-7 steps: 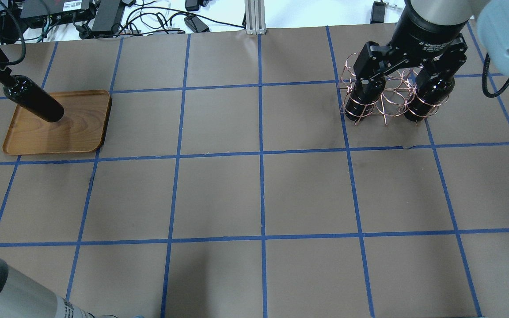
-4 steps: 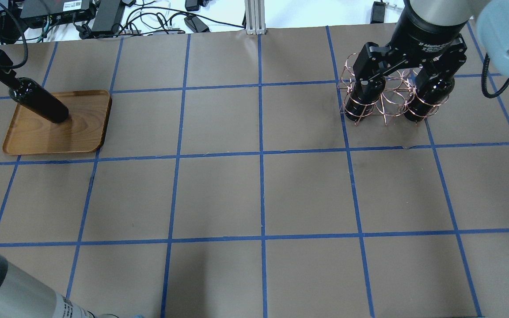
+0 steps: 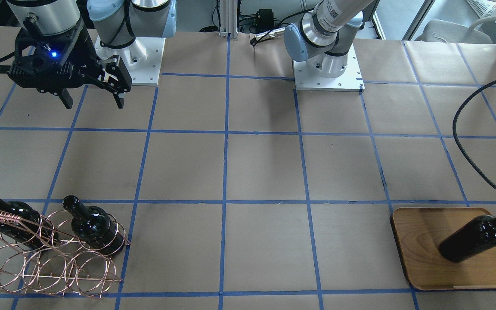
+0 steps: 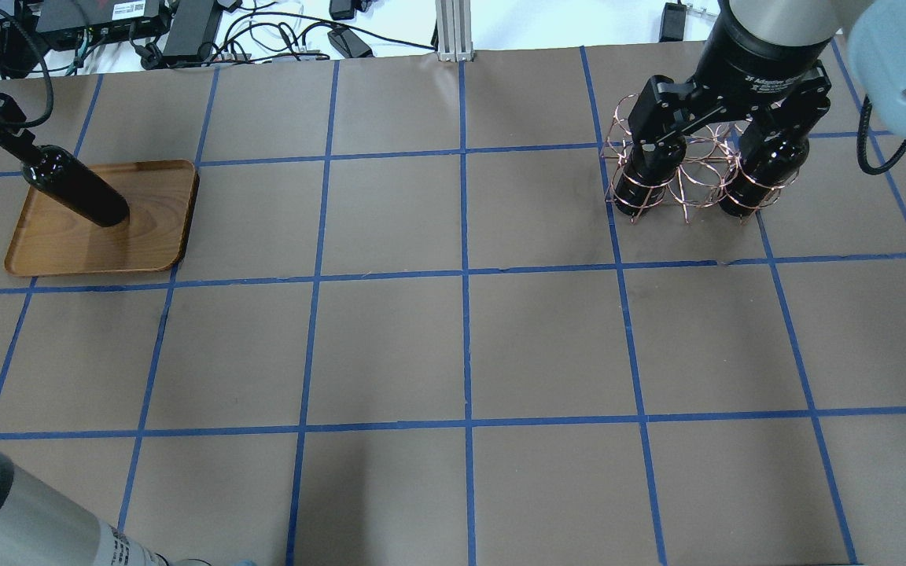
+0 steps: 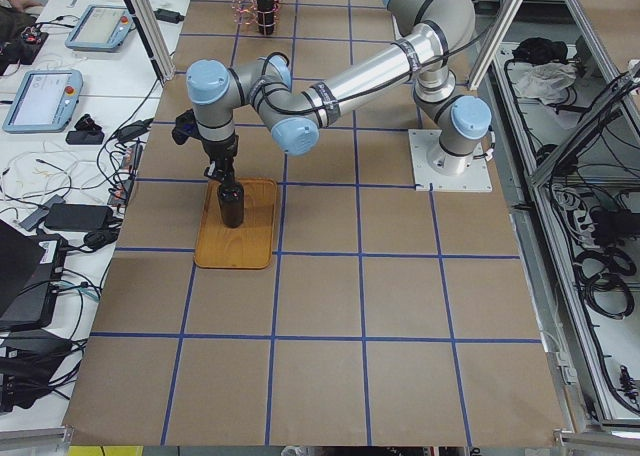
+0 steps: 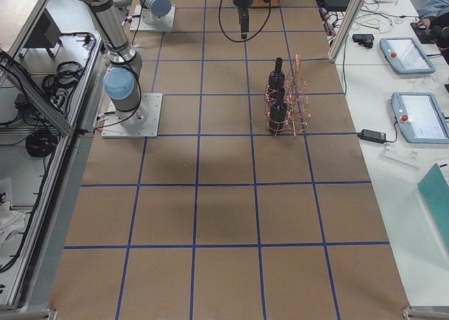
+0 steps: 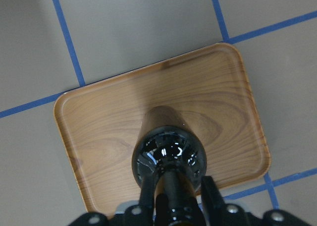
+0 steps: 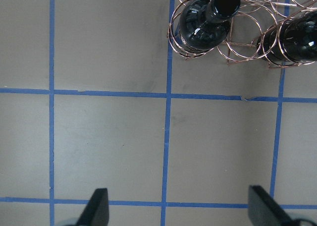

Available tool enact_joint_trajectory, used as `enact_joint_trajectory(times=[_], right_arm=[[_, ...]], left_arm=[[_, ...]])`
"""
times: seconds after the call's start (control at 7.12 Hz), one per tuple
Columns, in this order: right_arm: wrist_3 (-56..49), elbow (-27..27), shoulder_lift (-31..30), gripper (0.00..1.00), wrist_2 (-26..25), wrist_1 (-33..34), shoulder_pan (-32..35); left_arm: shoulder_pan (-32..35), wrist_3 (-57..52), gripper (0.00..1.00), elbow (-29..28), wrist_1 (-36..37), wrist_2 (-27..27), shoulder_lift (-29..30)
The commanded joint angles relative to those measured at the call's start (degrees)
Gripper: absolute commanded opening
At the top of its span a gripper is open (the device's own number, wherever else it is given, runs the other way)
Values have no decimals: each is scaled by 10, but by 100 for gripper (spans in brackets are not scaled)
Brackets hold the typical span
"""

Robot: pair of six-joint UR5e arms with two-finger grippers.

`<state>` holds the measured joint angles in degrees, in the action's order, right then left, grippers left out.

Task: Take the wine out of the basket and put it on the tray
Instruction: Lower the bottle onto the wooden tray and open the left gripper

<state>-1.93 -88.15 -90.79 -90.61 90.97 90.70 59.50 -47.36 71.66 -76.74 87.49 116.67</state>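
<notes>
Reaching far out from its base, the left arm stretches to its own end of the brown paper-covered bench [image 4: 461, 346] with its blue tape grid, wrist turned straight down over the flat rectangular wooden tray [image 4: 150, 236]. The left claw [image 7: 178, 202] is pinched on the slim neck of a glossy near-black glass wine bottle [image 4: 79, 192], one finger on each side. That bottle is upright, long axis vertical, mouth up inside the claw and base down over the middle of the tray. From the side it looks set on the wood, though I can't say for certain that the base touches.

The right arm hangs over the other end of the bench. Its right claw [image 3: 94, 102] points down with both fingers spread wide and nothing between them, above bare bench just on the robot's side of the copper-coloured wire basket [image 3: 50, 271] of round rings.

By my count there are three dark bottles, one tray and one basket. Two bottles are in the basket's row nearest the robot: the inner bottle [image 3: 93, 224] towards the bench's middle and the outer bottle [image 3: 7, 215] towards its end. Both stand in rings with necks up and a gap between them.
</notes>
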Motion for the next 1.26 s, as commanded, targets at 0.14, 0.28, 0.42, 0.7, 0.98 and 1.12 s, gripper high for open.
enact_joint_trajectory(times=[0.14, 0.28, 0.42, 0.7, 0.98, 1.12], right_arm=[[0, 0, 0, 100, 0, 0, 0], [0, 0, 0, 100, 0, 0, 0], [0, 0, 0, 100, 0, 0, 0], [0, 0, 0, 100, 0, 0, 0], [0, 0, 0, 100, 0, 0, 0], [0, 0, 0, 100, 0, -1, 0]], left_arm=[[4, -5, 100, 1, -8, 2, -20], [10, 1, 100, 1, -30, 7, -39], [12, 29, 100, 1, -80, 7, -71], [68, 192, 100, 27, -162, 2, -148], [182, 387, 100, 86, -154, 7, -207], [231, 461, 100, 96, -135, 7, -219]])
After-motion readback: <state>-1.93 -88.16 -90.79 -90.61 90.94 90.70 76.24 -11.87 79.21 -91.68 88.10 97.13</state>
